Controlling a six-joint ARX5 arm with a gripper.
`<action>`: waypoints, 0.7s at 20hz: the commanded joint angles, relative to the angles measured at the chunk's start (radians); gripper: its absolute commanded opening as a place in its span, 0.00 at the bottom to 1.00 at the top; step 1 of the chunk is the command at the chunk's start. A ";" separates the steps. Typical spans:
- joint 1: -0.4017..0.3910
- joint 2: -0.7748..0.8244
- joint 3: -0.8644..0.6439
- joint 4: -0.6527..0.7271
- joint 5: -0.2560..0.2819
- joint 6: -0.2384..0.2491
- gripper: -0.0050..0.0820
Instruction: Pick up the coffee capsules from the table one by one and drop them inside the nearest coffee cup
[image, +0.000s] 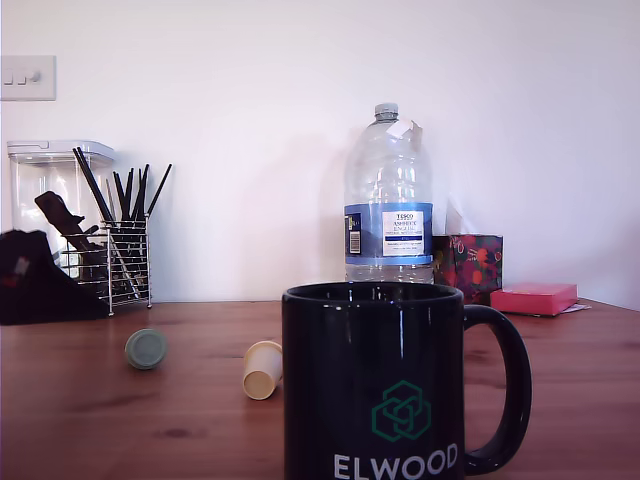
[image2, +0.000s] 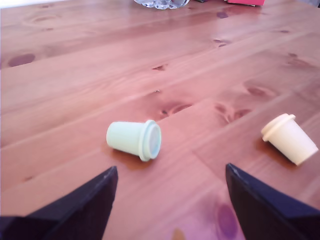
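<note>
The table (image2: 75, 75) is seen to be of reddish-brown wood, with grain and dark knots showing under a smooth, faintly sheened finish. The coffee cup (image: 375, 385) is finished in glossy black glaze, while the green capsule (image2: 135, 139) and cream capsule (image2: 290, 139) appear matt and smooth. The bottle (image: 388, 200) is made of clear plastic with a paper label, and the utensil rack (image: 110, 265) of shiny metal wire.

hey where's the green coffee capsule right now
The sage green capsule lies on its side on the wooden table, toward the exterior view's left, left of the cream-yellow capsule and in front of the wire utensil rack.
</note>
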 joint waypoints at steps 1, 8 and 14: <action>0.002 0.049 0.051 0.021 0.011 0.005 0.78; 0.004 0.111 0.173 -0.056 -0.093 0.003 0.77; -0.011 0.111 0.200 -0.101 -0.080 0.059 0.78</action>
